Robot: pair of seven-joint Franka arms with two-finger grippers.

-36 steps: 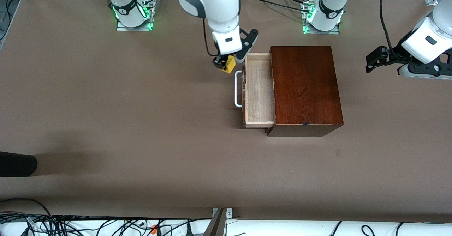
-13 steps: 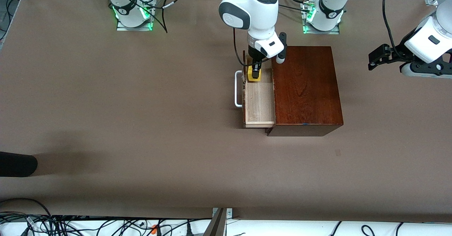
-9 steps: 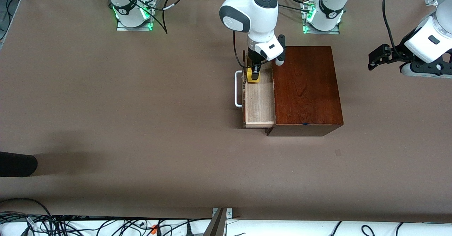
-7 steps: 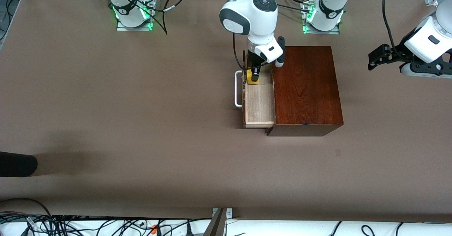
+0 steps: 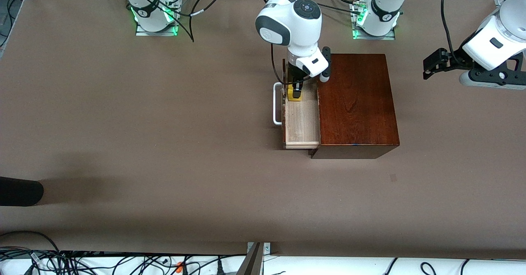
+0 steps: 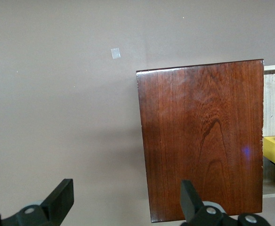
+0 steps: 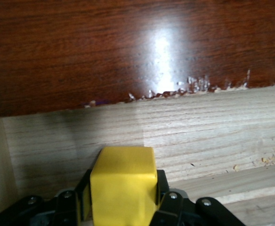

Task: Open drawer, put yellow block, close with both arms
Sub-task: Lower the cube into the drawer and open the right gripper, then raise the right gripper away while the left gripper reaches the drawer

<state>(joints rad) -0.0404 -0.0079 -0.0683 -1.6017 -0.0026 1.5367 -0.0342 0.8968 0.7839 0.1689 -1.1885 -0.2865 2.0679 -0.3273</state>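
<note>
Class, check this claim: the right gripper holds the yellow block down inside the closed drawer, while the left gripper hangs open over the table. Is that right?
Not quite. The drawer is open, pulled out of the wooden box, as the front view shows. The rest stands: the right gripper grips the yellow block inside it, and the left gripper hangs open over the table.

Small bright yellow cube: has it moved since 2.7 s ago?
Yes. The small bright yellow cube, shut in the right claw, went from beside the white-handled wooden drawer into it.
</note>
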